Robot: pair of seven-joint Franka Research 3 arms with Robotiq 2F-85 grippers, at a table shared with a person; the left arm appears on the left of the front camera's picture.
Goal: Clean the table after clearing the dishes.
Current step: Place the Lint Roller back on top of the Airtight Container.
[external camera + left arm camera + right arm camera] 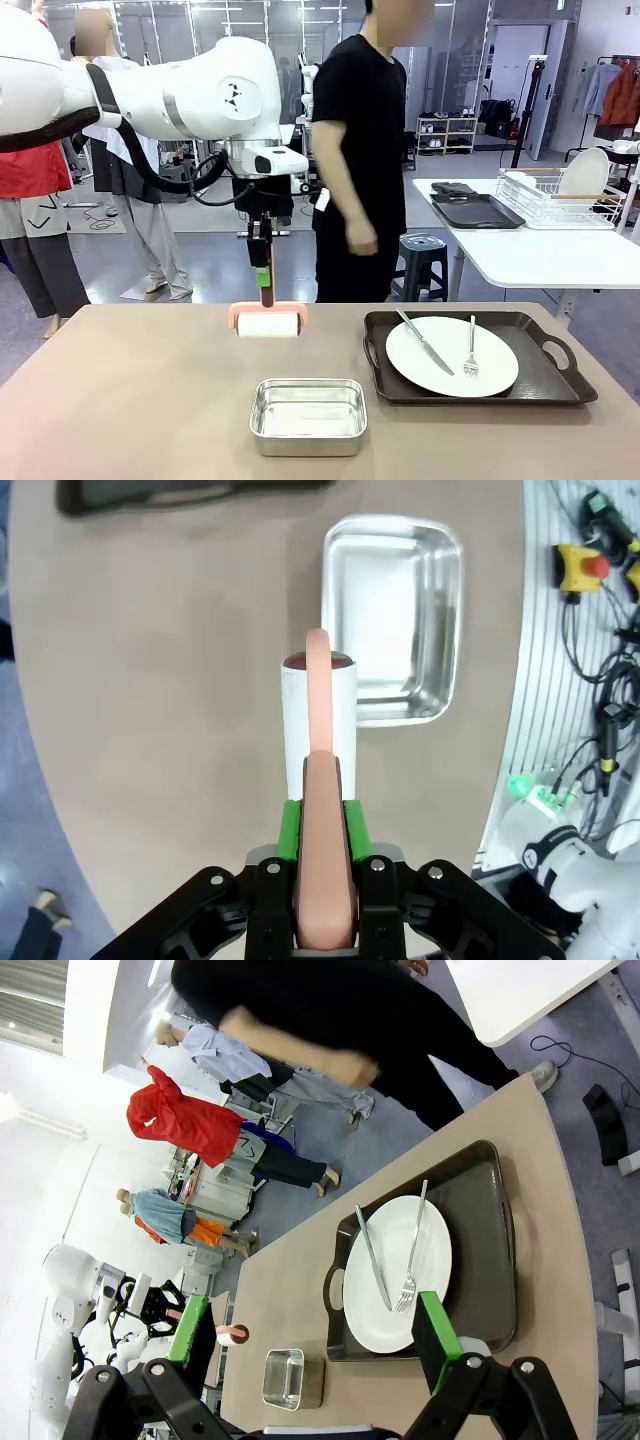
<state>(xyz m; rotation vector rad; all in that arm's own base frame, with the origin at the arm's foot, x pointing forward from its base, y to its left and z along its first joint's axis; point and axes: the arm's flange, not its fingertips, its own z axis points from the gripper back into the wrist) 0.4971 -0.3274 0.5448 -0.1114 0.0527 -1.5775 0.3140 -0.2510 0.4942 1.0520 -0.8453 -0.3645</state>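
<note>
My left gripper (264,272) (322,830) is shut on the pink handle of a lint roller. Its white roll (268,325) (320,715) hangs in the air over the tan table (130,400), just behind a square steel pan (308,415) (400,630). One white plate (452,357) (398,1272) with a knife (425,342) and fork (471,350) lies on a dark tray (545,385) (485,1220) at the right. My right gripper (312,1335) hangs open high above that side of the table, nothing between its fingers.
A person in black (360,150) stands at the far side of the table, one hand in front of the waist. Behind to the right, a white table (540,255) carries a dish rack (560,195) and a second dark tray (478,210). A stool (422,262) stands between.
</note>
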